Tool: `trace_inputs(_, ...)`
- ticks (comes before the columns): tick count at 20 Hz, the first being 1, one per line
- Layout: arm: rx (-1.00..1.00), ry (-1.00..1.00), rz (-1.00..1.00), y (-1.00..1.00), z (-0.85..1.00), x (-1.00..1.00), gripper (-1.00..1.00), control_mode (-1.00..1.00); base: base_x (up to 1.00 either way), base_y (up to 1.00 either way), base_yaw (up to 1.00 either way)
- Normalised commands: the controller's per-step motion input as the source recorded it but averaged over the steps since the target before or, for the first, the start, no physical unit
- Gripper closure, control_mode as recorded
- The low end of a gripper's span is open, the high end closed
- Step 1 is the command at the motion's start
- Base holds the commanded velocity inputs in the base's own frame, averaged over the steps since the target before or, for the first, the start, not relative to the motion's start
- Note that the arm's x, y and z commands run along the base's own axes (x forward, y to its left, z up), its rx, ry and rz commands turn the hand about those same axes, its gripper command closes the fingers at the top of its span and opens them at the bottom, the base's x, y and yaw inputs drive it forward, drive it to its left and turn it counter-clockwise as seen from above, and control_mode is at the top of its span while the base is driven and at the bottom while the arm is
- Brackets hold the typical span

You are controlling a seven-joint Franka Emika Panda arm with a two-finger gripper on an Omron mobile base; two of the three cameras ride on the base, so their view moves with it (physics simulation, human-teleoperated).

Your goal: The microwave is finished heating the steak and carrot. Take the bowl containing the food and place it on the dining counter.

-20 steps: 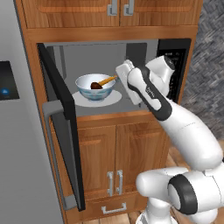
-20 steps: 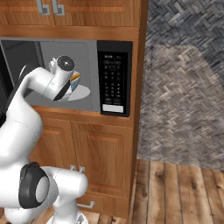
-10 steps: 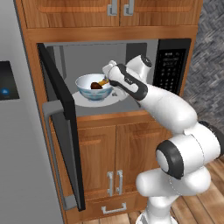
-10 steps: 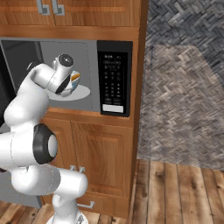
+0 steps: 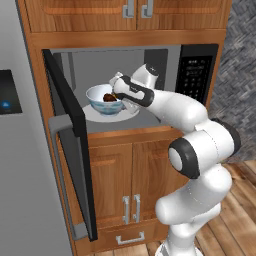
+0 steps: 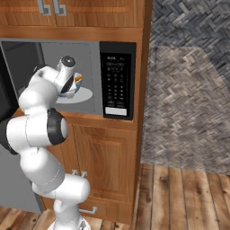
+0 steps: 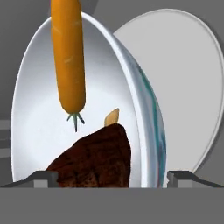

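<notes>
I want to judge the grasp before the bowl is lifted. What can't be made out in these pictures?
- Left base view: the gripper and arm cover the right side of the bowl, so the carrot is hidden.
- Right base view: the arm hides the bowl's left part and the steak.
- Hand view: the bottom edge cuts off the steak and bowl rim; contact with the fingertips is not decidable.

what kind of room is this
Most likely a home kitchen, rendered. A built-in microwave sits open in wooden cabinets, holding a bowl with a steak and a carrot, and a grey fridge stands beside it.
</notes>
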Motion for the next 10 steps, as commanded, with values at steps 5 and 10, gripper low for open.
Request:
trace_inputs(5,-0.07,0.01,0.00,0.00,-0.50,0.00,1.00,-1.00,0.00,0.00,0.00)
trace_inputs(10,0.00,0.00,0.00,0.00,-0.03,0.00,1.00,-1.00,0.00,0.00,0.00)
